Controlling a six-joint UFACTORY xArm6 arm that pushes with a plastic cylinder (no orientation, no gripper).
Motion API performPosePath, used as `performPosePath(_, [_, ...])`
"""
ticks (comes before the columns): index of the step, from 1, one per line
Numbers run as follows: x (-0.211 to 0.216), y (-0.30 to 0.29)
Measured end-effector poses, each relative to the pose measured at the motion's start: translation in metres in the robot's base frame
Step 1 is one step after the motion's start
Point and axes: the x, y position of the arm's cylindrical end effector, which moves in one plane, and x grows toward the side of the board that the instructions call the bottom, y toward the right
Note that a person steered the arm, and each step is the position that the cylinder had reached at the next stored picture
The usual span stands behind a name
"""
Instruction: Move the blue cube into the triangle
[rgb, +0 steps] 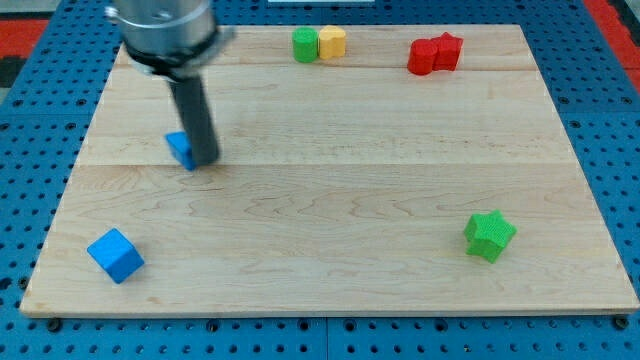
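No pincer shows; my tip (205, 158) rests on the table (330, 200) against the right side of a small blue block (180, 149), probably the triangle. The blue cube (115, 255) sits well apart, near the view's bottom-left corner.

The blue cube (115, 255) was seen lying flat near the worktop's (330, 200) seven-o'clock corner, turned diagonally. The blue triangle (181, 149), partly hidden, was found at its one o'clock.

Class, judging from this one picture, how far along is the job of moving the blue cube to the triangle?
Nothing looks done: the blue cube sits alone near the view's bottom left. In hand: my tip rests beside the blue triangle, far from the cube. Left: reaching the cube and pushing it up to the triangle.
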Motion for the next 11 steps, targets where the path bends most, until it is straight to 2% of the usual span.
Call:
performPosePath(1, [0.005,-0.012])
performPosePath(2, [0.088,0.035])
performPosePath(3, [0.167,0.03])
performPosePath(4, [0.19,-0.013])
performPosePath(5, [0.172,-0.061])
performPosePath(6, [0.103,-0.061])
performPosePath(8, [0.144,-0.019])
performPosePath(9, [0.09,-0.007])
performPosePath(10, [0.017,-0.007])
performPosePath(11, [0.006,0.005])
